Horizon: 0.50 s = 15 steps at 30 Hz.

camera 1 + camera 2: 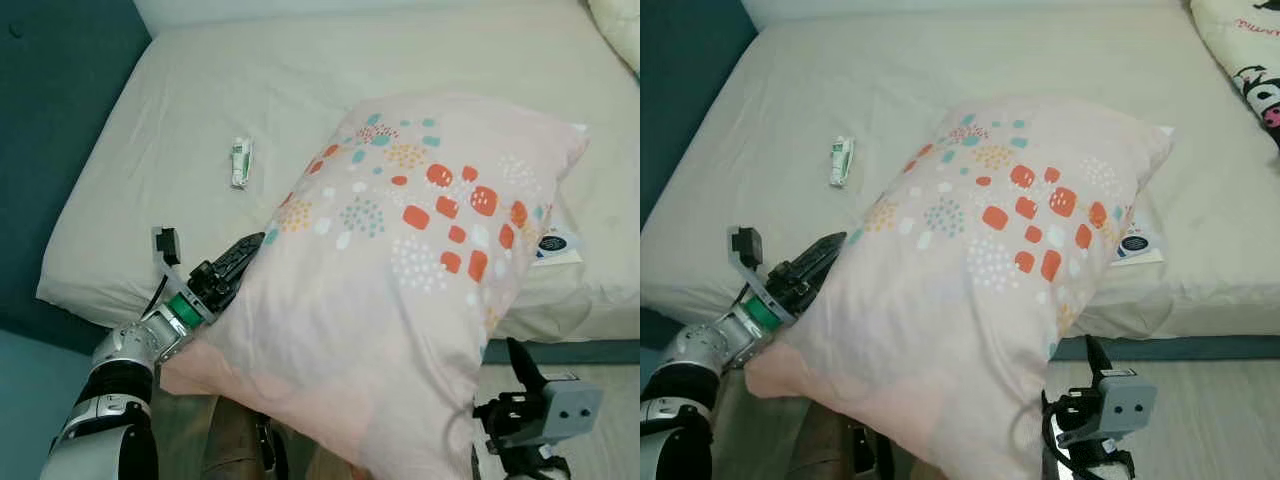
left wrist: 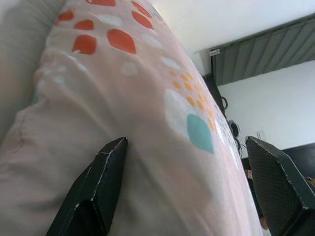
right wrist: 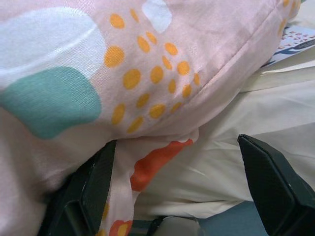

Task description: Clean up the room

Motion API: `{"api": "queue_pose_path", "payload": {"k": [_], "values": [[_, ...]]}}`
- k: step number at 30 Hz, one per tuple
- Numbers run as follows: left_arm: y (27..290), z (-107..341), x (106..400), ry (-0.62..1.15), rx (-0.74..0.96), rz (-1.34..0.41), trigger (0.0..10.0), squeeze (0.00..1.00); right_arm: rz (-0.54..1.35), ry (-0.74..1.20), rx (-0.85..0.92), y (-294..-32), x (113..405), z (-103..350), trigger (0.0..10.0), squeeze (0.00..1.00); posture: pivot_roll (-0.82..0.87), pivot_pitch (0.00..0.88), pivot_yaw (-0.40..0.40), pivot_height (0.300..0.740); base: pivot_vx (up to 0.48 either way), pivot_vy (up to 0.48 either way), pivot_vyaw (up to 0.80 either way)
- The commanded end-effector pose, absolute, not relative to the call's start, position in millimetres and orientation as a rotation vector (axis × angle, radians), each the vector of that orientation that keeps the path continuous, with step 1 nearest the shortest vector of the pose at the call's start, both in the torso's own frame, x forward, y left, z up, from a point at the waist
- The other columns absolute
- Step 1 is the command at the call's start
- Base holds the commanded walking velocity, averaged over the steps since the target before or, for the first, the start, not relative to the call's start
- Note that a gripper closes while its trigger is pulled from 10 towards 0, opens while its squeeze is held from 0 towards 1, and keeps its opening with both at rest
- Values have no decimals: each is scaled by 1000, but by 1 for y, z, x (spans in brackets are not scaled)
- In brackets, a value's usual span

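Note:
A large pale pink pillow (image 1: pixel 400 270) with orange, teal and white dots is held tilted over the near edge of the bed (image 1: pixel 200 80), its upper end resting on the sheet. My left gripper (image 1: pixel 240 258) presses against the pillow's left edge. In the left wrist view its fingers (image 2: pixel 106 187) stand wide apart with the pillow bulging between them. My right gripper (image 1: pixel 520 362) sits to the right of the pillow's lower right edge. In the right wrist view its fingers (image 3: pixel 273 187) are also spread wide, with the pillow's seam between them.
A small green and white tube (image 1: pixel 241 162) lies on the cream sheet left of the pillow. A printed card (image 1: pixel 555 245) pokes out under the pillow's right side. A second, cartoon-print pillow (image 1: pixel 1250 60) lies at the far right. Teal wall (image 1: pixel 50 100) on the left, wooden floor (image 1: pixel 600 370) below.

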<state>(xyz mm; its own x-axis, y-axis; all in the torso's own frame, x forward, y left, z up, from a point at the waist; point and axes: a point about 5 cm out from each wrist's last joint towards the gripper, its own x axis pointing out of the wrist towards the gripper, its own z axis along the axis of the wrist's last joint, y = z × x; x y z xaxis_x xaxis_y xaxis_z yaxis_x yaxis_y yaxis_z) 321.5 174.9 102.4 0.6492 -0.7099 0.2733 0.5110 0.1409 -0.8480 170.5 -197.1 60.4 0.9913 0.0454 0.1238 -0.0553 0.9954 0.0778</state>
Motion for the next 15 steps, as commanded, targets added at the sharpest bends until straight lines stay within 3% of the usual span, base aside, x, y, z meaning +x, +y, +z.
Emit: {"api": "queue_pose_path", "payload": {"k": [1, 5, 6, 15], "values": [[176, 93, 314, 253, -1119, -892, 10000, 1000, 83, -83, 93, -189, 165, 56, 10000, 0, -96, 182, 139, 612, 0, 0, 0], [168, 98, 311, 258, -1129, -966, 10000, 1000, 67, -44, 99, -190, 162, 55, 10000, 0, -91, 187, 141, 612, 0, 0, 0], [167, 100, 310, 257, -1150, -982, 10000, 1000, 68, -43, 110, -190, 163, 57, 10000, 1000, -87, 189, 141, 612, 0, 0, 0], [165, 95, 308, 289, -1145, -985, 10000, 1000, 71, -46, 146, -184, 159, 57, 10000, 1000, -79, 194, 140, 612, 0, 0, 0]]}}
